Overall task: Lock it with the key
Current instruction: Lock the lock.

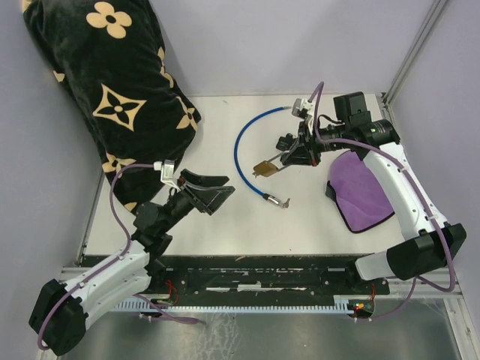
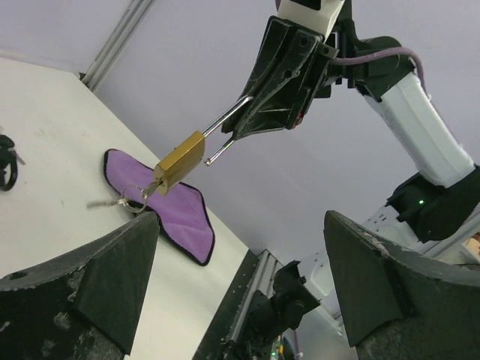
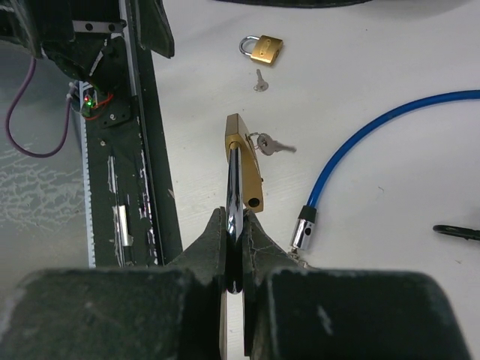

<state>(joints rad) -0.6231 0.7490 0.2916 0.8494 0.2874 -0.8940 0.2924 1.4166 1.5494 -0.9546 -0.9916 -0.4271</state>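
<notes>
My right gripper point(image 3: 238, 215) is shut on the open steel shackle of a brass padlock point(image 3: 242, 159) and holds it above the table. A small key point(image 3: 268, 145) sits in the padlock's lower end. In the top view the right gripper point(image 1: 288, 156) holds the padlock point(image 1: 265, 168) over the middle of the table. My left gripper point(image 1: 224, 188) is open and empty, left of the padlock and pointing at it. In the left wrist view the padlock point(image 2: 181, 160) hangs between and beyond my left fingers point(image 2: 90, 277), with the key and its ring point(image 2: 132, 199) below it.
A blue cable point(image 1: 238, 152) curves across the table, its metal end point(image 3: 303, 229) under the padlock. A second small padlock point(image 3: 263, 49) and a loose key point(image 3: 259, 80) lie further left. A purple cloth point(image 1: 358, 189) lies right. A black flowered pillow point(image 1: 112, 82) fills the back left.
</notes>
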